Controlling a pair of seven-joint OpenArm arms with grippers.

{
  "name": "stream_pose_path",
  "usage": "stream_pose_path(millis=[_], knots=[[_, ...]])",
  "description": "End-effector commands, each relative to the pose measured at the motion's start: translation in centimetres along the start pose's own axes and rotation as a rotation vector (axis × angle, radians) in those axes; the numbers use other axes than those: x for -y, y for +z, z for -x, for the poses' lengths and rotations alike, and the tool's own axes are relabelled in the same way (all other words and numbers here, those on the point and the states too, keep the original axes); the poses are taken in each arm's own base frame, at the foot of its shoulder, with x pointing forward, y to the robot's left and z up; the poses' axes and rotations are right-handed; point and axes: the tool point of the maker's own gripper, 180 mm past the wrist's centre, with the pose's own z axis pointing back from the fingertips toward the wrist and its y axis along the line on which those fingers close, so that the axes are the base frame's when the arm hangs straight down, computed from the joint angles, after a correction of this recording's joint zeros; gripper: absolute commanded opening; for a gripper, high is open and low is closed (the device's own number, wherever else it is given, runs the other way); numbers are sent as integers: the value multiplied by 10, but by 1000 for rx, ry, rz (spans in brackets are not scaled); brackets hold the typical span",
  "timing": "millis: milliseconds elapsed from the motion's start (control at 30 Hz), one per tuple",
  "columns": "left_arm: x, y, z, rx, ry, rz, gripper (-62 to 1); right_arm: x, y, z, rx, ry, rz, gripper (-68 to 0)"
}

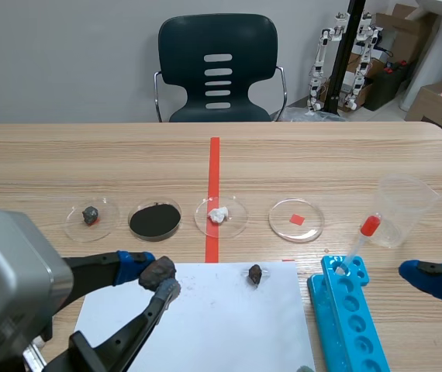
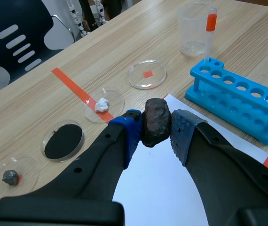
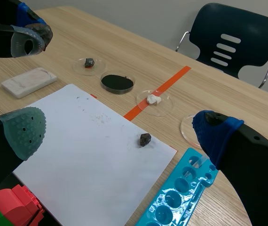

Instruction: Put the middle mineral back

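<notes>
My left gripper (image 1: 155,276) is shut on a dark brown mineral (image 2: 155,121), held above the near left part of the white paper (image 1: 205,325). A smaller dark mineral (image 1: 255,273) lies on the paper's far edge and also shows in the right wrist view (image 3: 145,139). Beyond the paper stands a row of dishes: one with a small grey stone (image 1: 91,215), one with black powder (image 1: 155,220), one with a white lump (image 1: 219,215), and one holding only a red square (image 1: 296,219). My right gripper (image 3: 120,128) is open out to the right of the paper, holding nothing.
A blue tube rack (image 1: 351,310) lies right of the paper, with a red-bulbed pipette (image 1: 363,232) standing in it. A clear plastic cup (image 1: 404,209) is behind the rack. A white block (image 3: 29,81) and coloured bricks (image 3: 14,208) sit near the table's front.
</notes>
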Motion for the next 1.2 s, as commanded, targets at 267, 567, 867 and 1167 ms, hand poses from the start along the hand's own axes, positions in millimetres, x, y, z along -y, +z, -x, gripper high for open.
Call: stream_pose_path(millis=[267, 567, 867, 1167], knots=[[-3, -1, -10, 37, 7, -15, -479, 3, -2, -8, 33, 1, 5, 4], [-3, -1, -10, 37, 7, -15, -479, 3, -2, -8, 33, 1, 5, 4], [-3, -1, -9, 36, 7, -15, -479, 3, -2, -8, 33, 1, 5, 4], [-3, -1, -5, 10, 7, -15, -479, 3, -2, -8, 33, 1, 5, 4]])
